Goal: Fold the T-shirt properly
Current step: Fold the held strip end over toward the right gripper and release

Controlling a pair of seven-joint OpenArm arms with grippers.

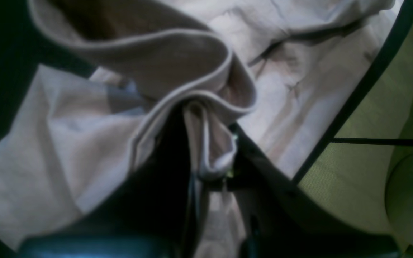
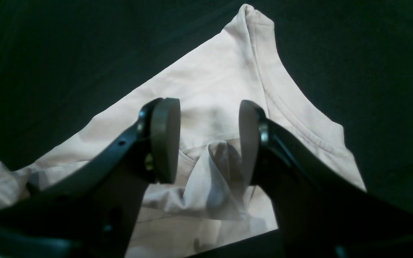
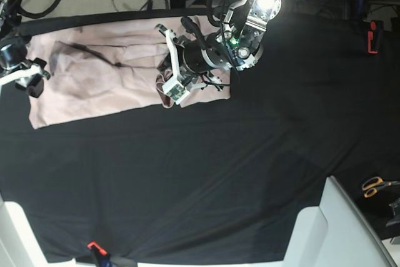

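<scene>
The pale pink T-shirt [image 3: 94, 73] lies spread and creased along the far left of the black table cloth. My left gripper [image 3: 165, 89] is at the shirt's right part. In the left wrist view it [image 1: 210, 157] is shut on a bunched fold of the T-shirt [image 1: 299, 82], lifted so a hemmed edge loops above the jaws. My right gripper [image 3: 31, 82] is at the shirt's left end. In the right wrist view it [image 2: 208, 141] is open and empty, its pads [image 2: 165, 139] held above a hemmed corner of the T-shirt [image 2: 221, 82].
The black table cloth [image 3: 219, 173] covers the table. Scissors [image 3: 375, 184] lie at the right edge. A white bin [image 3: 340, 229] stands at the front right. The table's far edge [image 1: 353, 96] runs close behind the left gripper, with floor beyond.
</scene>
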